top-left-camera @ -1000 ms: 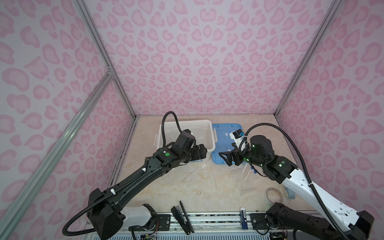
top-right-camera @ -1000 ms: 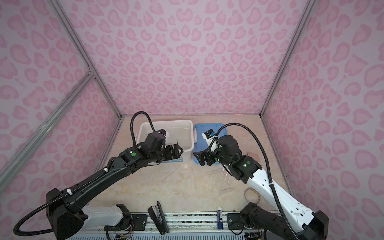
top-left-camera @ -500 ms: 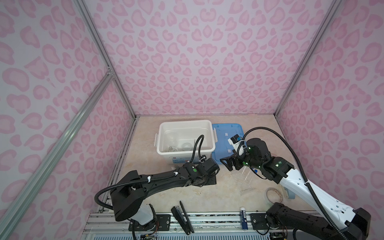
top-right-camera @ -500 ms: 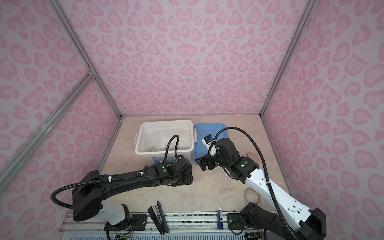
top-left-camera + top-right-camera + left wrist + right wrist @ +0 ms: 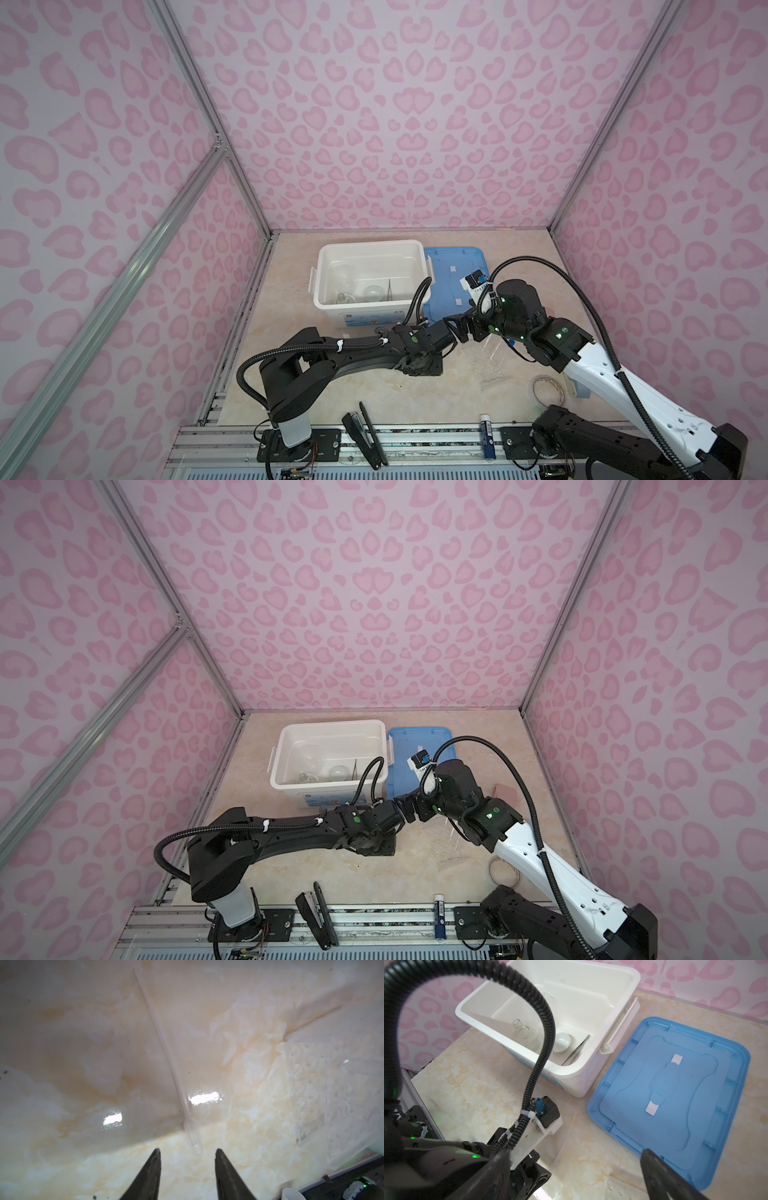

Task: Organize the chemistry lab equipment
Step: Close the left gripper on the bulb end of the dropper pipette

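A thin clear dropper (image 5: 166, 1053) lies flat on the marble table. Its bulb end sits just ahead of my left gripper (image 5: 187, 1151), between the two tips and touching neither; the jaws stand apart. In both top views the left gripper (image 5: 419, 369) points down at the table in front of the white bin (image 5: 322, 286). Inside the bin lie a clear flask (image 5: 525, 1032), a white domed piece (image 5: 561, 1042) and metal tweezers (image 5: 576, 1051). My right gripper (image 5: 575, 1157) hangs wide open and empty above the left wrist. A clear rack (image 5: 332, 1095) rests beside the dropper.
A blue lid (image 5: 453, 266) lies flat to the right of the bin. A black stapler (image 5: 365, 436) and a blue-and-white stick (image 5: 487, 436) lie on the front rail. A clear tape roll (image 5: 548, 388) sits by the right arm. The two wrists are close together.
The left arm has swung from over the bin down to the table in front of it, and its jaws have narrowed. The right gripper has barely moved and stays wide open.
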Robot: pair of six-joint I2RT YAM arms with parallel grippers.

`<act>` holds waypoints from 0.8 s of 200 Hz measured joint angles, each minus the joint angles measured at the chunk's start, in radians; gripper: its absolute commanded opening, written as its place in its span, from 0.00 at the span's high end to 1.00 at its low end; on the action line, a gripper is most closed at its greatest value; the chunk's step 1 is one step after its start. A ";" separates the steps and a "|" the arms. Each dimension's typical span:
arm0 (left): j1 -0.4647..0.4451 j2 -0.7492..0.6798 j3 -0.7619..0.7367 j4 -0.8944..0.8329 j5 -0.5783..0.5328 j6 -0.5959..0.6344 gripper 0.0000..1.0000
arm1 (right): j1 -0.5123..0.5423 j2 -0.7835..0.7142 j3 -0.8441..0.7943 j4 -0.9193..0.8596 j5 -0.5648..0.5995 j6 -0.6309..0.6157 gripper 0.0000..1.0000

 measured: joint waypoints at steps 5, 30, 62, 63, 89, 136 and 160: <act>0.000 0.005 0.000 0.000 0.002 0.003 0.55 | 0.000 -0.003 -0.003 0.002 0.001 0.000 0.02; -0.001 0.037 0.003 -0.002 0.024 0.006 0.55 | 0.000 -0.007 -0.007 0.003 0.008 0.004 0.02; -0.004 0.062 0.018 -0.002 0.027 0.024 0.56 | 0.000 -0.024 -0.013 0.006 0.019 0.004 0.02; -0.004 0.062 0.018 -0.002 0.027 0.024 0.56 | 0.000 -0.024 -0.014 0.006 0.019 0.004 0.02; -0.005 0.076 0.022 -0.003 0.025 0.029 0.63 | 0.000 -0.036 -0.027 0.007 0.033 0.013 0.02; -0.007 0.082 0.025 -0.021 0.012 0.031 0.75 | 0.000 -0.035 -0.030 0.018 0.040 0.013 0.02; -0.007 0.082 0.024 -0.028 0.003 0.031 0.81 | 0.000 -0.036 -0.037 0.025 0.040 0.013 0.02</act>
